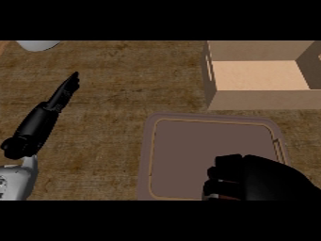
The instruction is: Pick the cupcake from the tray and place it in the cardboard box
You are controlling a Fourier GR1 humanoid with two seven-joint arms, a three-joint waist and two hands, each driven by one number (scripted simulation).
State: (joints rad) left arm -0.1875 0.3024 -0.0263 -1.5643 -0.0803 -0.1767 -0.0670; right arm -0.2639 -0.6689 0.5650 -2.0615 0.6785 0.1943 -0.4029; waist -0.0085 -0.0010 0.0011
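Cupcake mostly hidden; right hand curls shut over tray at lower right; left hand straight, spread, at left.

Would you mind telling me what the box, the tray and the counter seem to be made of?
The box looks like plain cardboard: matte tan walls with slot cut-outs in its sides. The tray seems to be matte grey-brown plastic or coated metal, with a thin raised lighter rim; the look leaves that open. The counter appears to be dark wood with a streaked grain, not glossy.
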